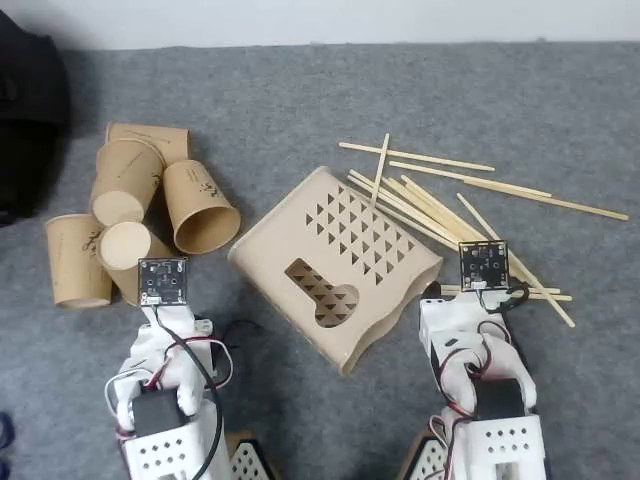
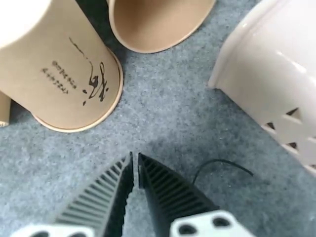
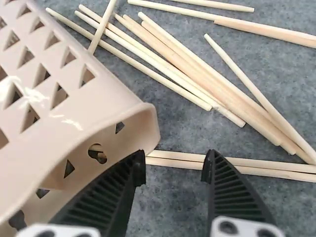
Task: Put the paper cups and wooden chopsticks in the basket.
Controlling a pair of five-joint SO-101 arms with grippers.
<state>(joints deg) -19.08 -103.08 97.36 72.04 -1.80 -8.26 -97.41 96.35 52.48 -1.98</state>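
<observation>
Several brown paper cups (image 1: 200,208) lie in a heap on the grey carpet at the left. The beige basket (image 1: 335,262) lies overturned in the middle, its perforated face up. Wooden chopsticks (image 1: 450,205) are scattered to its right, some touching it. My left gripper (image 2: 134,160) is shut on nothing, a short way from a lying cup (image 2: 64,74) and the basket's corner (image 2: 276,74). My right gripper (image 3: 174,163) is open just above the carpet, beside the basket's rim (image 3: 59,113). A pair of chopsticks (image 3: 237,165) lies across just beyond its fingertips (image 3: 211,159).
A black bag (image 1: 30,110) sits at the far left edge. A thin black cable (image 2: 222,165) runs over the carpet near the left gripper. Bare carpet lies behind the basket and between the two arms (image 1: 330,420).
</observation>
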